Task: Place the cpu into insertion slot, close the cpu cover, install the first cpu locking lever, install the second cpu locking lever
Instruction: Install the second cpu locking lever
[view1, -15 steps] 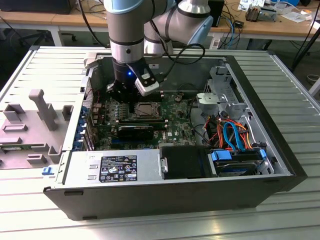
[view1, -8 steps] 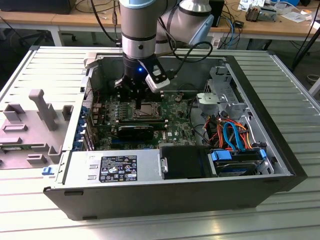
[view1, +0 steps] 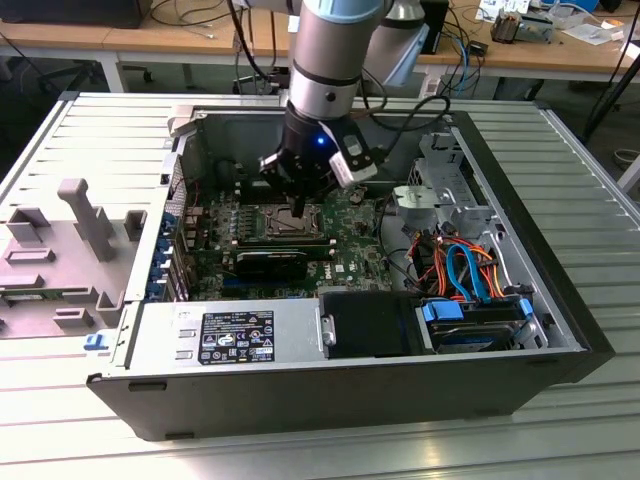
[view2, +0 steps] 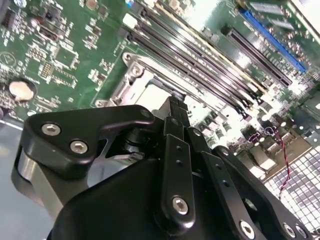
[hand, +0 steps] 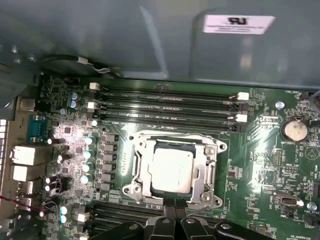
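Observation:
The cpu (hand: 172, 167), a dull silver square, lies flat in the insertion slot (hand: 131, 189) on the green motherboard. The silver cpu cover (hand: 176, 141) lies down around it as a frame, with the chip showing through its window. My gripper (hand: 170, 204) is at the socket's edge beside the cover, its black fingers pressed together with nothing seen between them. In the second wrist view the gripper (view2: 173, 102) has its tips down at the cover's (view2: 135, 82) metal edge. In the exterior view the gripper (view1: 298, 207) hangs over the socket (view1: 283, 226) inside the open computer case.
Long black memory slots (hand: 170, 107) run beside the socket, and a coin battery (hand: 293, 130) sits on the board. A black block (view1: 272, 263), power supply (view1: 225, 335), orange and blue cables (view1: 465, 265) and case walls (view1: 520, 210) crowd the space. A grey fixture (view1: 70, 250) lies on the table.

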